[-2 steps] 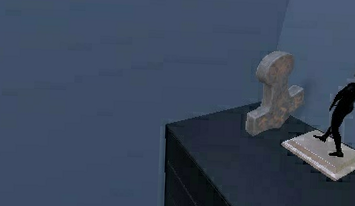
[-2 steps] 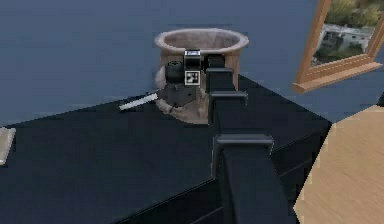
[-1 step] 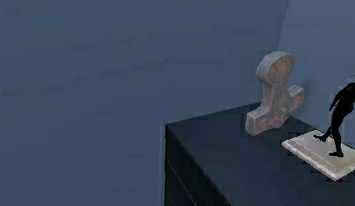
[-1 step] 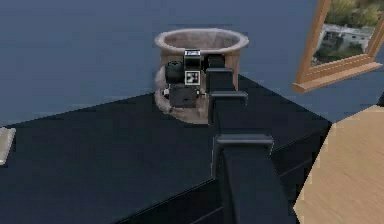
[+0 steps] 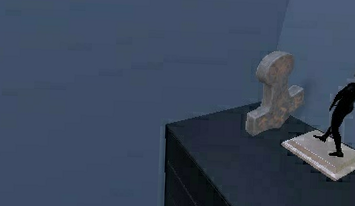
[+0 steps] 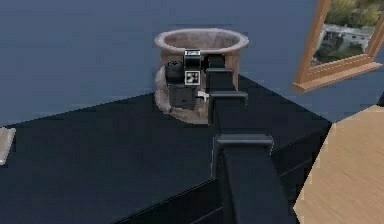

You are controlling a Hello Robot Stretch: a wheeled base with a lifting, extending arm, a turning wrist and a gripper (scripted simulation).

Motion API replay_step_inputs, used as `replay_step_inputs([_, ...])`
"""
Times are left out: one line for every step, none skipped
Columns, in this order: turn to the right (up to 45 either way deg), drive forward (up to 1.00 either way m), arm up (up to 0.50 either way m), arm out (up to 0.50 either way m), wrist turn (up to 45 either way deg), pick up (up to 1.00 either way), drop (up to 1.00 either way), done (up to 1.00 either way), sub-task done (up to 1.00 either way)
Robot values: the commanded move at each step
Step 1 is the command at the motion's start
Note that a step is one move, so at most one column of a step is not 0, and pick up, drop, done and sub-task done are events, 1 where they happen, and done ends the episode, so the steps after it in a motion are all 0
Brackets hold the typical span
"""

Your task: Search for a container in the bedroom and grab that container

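In the arm side view's upper middle, the gripper [image 6: 178,88] shows before the round container's [image 6: 200,38] lower-left wall; whether it holds anything I cannot tell.

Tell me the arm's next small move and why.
Probably raise the arm slightly: the gripper sits at the round stone pot, which stands on the dark cabinet top, so a small lift would show whether it is held.

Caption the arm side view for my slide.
Arm reaches across the dark dresser, gripper at a round stone-coloured pot.
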Motion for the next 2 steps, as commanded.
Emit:
replay_step_inputs([0.0, 0.0, 0.0, 0.0, 0.0, 1.0, 0.0, 0.0, 0.0])
replay_step_inputs([0.0, 0.0, 0.0, 0.0, 0.0, 0.0, 0.0, 1.0, 0.0])
